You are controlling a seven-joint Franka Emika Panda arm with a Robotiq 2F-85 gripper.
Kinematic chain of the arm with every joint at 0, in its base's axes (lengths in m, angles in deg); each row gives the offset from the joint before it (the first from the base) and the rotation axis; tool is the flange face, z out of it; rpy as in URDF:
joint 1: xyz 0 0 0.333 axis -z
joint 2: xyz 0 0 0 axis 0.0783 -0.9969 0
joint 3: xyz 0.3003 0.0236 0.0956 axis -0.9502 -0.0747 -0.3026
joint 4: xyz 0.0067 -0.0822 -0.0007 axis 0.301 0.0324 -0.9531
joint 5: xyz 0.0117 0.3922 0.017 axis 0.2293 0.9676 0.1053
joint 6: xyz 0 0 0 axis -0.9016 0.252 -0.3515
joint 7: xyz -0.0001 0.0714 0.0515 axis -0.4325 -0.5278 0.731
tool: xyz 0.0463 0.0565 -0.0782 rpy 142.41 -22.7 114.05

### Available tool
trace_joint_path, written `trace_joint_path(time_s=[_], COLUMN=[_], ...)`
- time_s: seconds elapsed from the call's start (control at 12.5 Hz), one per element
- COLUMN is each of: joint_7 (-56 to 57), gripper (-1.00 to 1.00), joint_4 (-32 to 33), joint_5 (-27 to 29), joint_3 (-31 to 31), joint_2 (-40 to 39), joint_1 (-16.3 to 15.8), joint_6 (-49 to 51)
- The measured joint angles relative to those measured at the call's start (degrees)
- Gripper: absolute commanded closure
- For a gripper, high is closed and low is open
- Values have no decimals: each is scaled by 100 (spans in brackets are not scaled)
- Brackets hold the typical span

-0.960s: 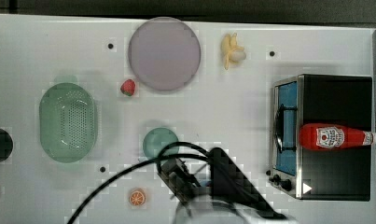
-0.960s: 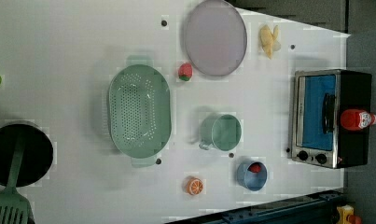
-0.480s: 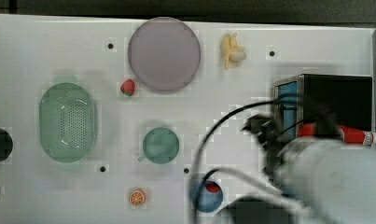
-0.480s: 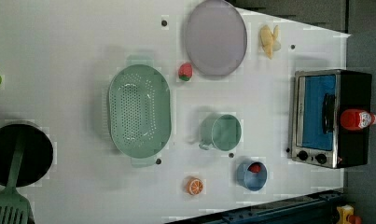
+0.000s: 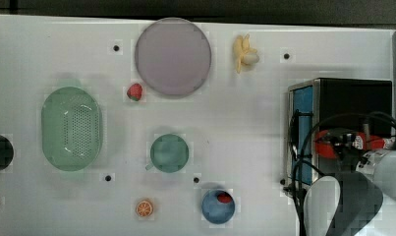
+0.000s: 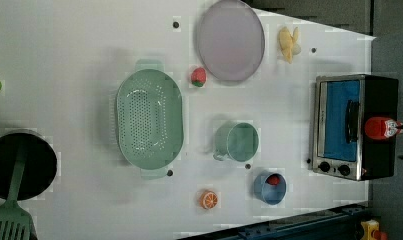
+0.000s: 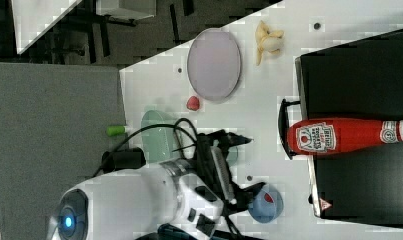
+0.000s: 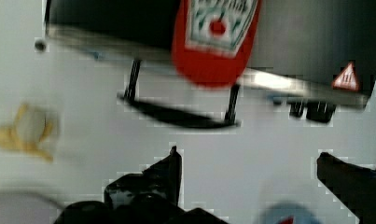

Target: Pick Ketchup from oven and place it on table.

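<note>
So far nothing is picked up: the Ketchup (image 7: 345,136) is lying on top of the oven (image 7: 359,75). The end effector (image 8: 246,172) is wide open and empty, near it. Grabbing and setting it on the bench (image 5: 235,123) are left.

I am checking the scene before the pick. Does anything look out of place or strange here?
Yes. The Ketchup lies on its side on top of the oven, not inside, and its base end sticks out past the front edge above the door handle. Nothing looks spilled or damaged.

arm (image 5: 353,196) swings from the top view's bottom-middle over to the oven (image 5: 355,98), now partly covering the Ketchup (image 5: 328,146) btw
</note>
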Motion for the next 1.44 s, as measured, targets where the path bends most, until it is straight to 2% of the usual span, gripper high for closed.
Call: trace_joint_path(time_s=[0.48, 0.72, 0.8, 0.96, 1.04, 1.12, 1.2, 1.28, 1.44], joint_7=[129, 154, 154, 155, 157, 157, 157, 157, 157], gripper=[-100, -100, -100, -100, -78, -40, -16, -1, -1], joint_4=[-269, -448, -459, -358, -336, -325, -313, -347, -436], joint_5=[-10, 81, 287, 430, 607, 626, 603, 591, 502], joint_3=[319, 422, 420, 462, 411, 445, 504, 582, 680], joint_2=[-858, -1597, -1801, -1941, -1928, -1882, -1835, -1809, -1755], joint_1=[-89, -55, -14, -15, 49, 35, 35, 38, 129], joint_6=[-1375, -1504, -1518, -1456, -1473, -1523, -1565, -1588, -1663])
